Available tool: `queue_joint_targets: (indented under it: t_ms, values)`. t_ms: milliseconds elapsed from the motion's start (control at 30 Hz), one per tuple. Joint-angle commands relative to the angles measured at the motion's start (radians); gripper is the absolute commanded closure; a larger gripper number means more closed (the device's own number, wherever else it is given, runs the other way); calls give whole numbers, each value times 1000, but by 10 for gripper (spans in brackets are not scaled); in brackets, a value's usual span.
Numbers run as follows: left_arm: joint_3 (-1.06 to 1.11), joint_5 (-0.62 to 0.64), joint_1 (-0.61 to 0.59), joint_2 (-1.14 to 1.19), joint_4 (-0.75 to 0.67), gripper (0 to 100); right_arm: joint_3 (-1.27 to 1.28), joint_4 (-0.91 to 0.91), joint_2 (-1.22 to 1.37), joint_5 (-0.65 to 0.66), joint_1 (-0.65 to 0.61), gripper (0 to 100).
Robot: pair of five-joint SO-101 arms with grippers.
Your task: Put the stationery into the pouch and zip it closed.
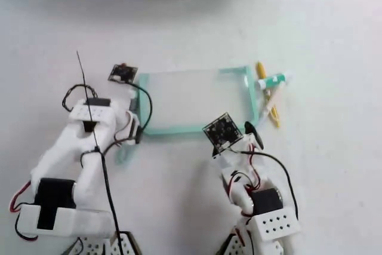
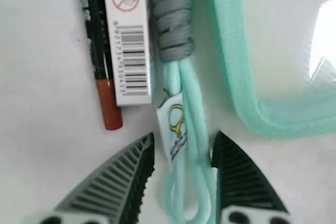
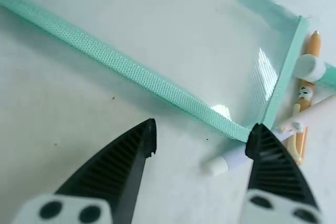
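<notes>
Listing progress: early stage, with nothing packed as far as can be seen.

- Left claw (image 2: 184, 139): fingers spread and gripping nothing. It straddles the mint cord (image 2: 185, 103), one finger on either side, not closed on it.
- Cord: a loop that appears to belong to the pouch. A small tag (image 2: 175, 124) sits between the claw tips, and a grey wrapped knot (image 2: 170, 19) lies just beyond them.
- Pencil (image 2: 102, 77): dark with a brown end. It lies on the bench (image 1: 179, 28) ahead of the left claw, to one side of the cord and outside the pouch.
- White block (image 2: 128, 40): barcoded, possibly an eraser. It lies between pencil and cord, close against both and outside the pouch.
- Pouch (image 1: 191, 97): clear with mint edging, lying flat between the two claws. Nothing shows through its wall. Whether the zip is open or closed cannot be told.
- Right claw (image 3: 205, 128): spread and empty, low over the bench at the pouch's corner. The mint edge runs just ahead of its tips.
- Pens (image 1: 268, 91): a few, crossed in a heap just past the pouch's end, ahead of the right claw. One white pen (image 3: 231, 158) lies beside one finger.

Outstanding, by judgement: every item remains to be loaded, and then the zip drawn shut.
</notes>
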Motion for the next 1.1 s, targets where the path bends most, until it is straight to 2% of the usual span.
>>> queue_joint_targets:
  t_ms: [0,133,300,467,567,767,967,1067]
  values:
    - [-41,6,10,-2,0,841,-6,-22,-13,9,-5,719]
    - [-40,3,38,-1,6,882,-6,-22,-13,9,-5,719]
    - [-41,2,77,-1,6,981,-6,-22,-13,9,-5,719]
    - [-46,2,127,-7,21,977,-6,-22,-13,9,-5,719]
    - [-103,2,162,-27,114,977,-6,-22,-13,9,-5,719]
    - [-218,0,202,-232,292,977,-6,-22,-13,9,-4,719]
    - [-235,0,213,-506,333,977,-6,-22,-13,9,-1,719]
    - [-230,-46,213,-601,333,977,-6,-22,-13,9,1,719]
